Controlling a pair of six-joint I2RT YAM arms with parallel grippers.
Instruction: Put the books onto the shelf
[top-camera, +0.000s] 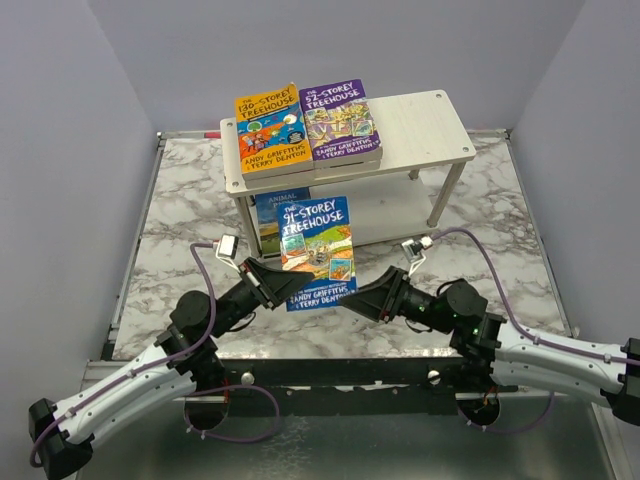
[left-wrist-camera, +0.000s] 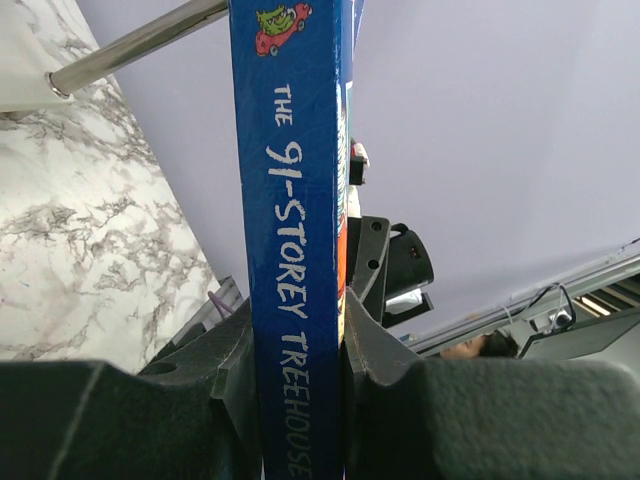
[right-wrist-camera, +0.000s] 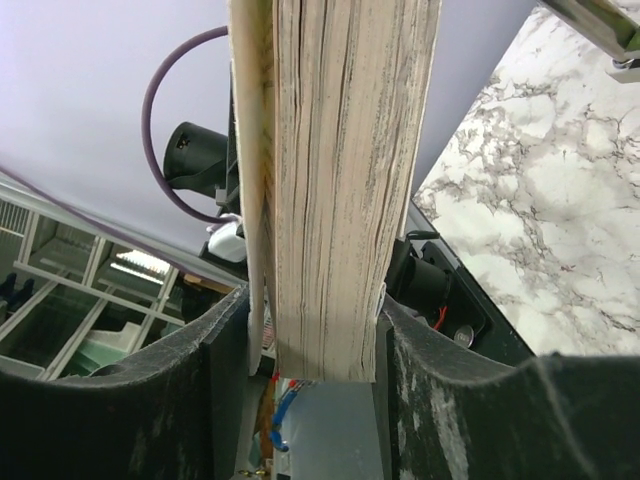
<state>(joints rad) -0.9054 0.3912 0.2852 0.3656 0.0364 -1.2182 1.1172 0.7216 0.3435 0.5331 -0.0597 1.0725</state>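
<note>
At 6 o'clock of the shelf (top-camera: 430, 120): blue book (top-camera: 318, 252) aloft between both arms.
Left gripper (top-camera: 272, 283): clamps the spine.
Right gripper (top-camera: 365, 295): jaws part open around the page edge, cover gaping.
Risk: loose cover slips; book twists, drops.

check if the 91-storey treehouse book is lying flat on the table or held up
The book is held up off the table: left end effector clamps its spine, right end effector is open around its page edge.
</note>
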